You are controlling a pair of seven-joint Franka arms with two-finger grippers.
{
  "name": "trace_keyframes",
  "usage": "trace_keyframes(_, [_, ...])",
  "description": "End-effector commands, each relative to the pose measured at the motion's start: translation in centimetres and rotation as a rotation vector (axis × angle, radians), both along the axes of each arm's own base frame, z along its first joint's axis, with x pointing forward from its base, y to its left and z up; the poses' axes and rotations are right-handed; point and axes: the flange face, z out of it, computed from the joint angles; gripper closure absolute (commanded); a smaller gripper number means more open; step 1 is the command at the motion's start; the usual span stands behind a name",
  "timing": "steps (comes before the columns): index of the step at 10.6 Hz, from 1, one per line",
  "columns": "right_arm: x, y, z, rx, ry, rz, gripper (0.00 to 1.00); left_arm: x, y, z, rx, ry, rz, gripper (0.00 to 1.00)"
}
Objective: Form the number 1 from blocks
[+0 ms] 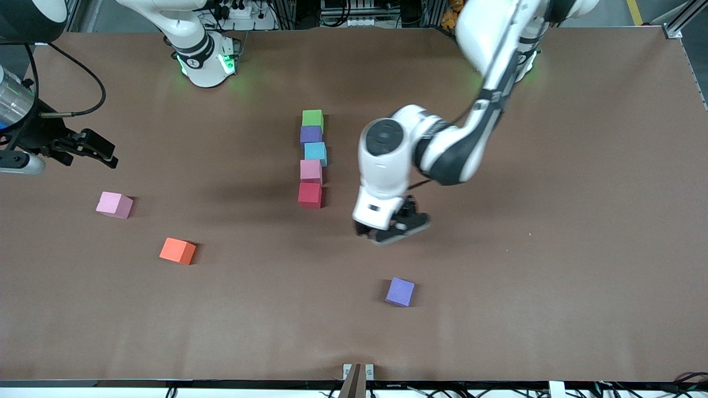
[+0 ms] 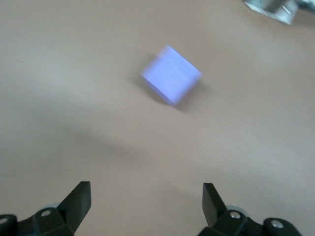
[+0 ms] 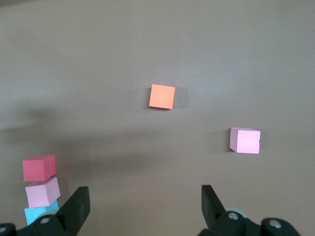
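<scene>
Brown table [image 1: 553, 221] carries a five-block column [image 1: 312, 158] at its middle: green, purple, blue, pink, red. Loose blocks: purple block [image 1: 400, 291] near the front edge, orange block [image 1: 177, 251] and pink block [image 1: 114, 205] toward the right arm's end. Left gripper [image 1: 394, 232], spread and empty, hangs between column and purple block; it should probably centre over that block, square its fingers to the faces, then descend. Right gripper [image 1: 97, 148] waits, spread. No containers.

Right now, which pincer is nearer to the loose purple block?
Left. The left pincer hangs open over bare table beside the loose purple block. The right pincer waits open at the right arm's end of the table, over the table near the pink block.
</scene>
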Motion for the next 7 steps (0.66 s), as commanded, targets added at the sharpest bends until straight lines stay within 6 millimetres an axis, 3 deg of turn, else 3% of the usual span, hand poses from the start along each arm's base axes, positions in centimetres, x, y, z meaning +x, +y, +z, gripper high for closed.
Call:
trace_keyframes(1, [0.6, -1.6, 0.0, 0.012, -0.008, -0.023, 0.0, 1.9, 7.9, 4.9, 0.031, 0.039, 0.083, 0.0])
trace_keyframes(2, [0.8, -1.8, -0.1, 0.011, -0.013, -0.027, 0.0, 2.8, 13.0, 7.1, 0.04, 0.067, 0.124, 0.0])
trace_keyframes(5, [1.0, -1.3, -0.4, 0.011, -0.01, -0.025, 0.0, -0.3, 22.3, 10.0, 0.04, 0.24, 0.07, 0.0])
trace_keyframes(7, [1.0, -1.8, -0.1, 0.01, -0.016, -0.03, 0.0, -3.0, 26.9, 11.6, 0.03, 0.281, -0.08, 0.0])
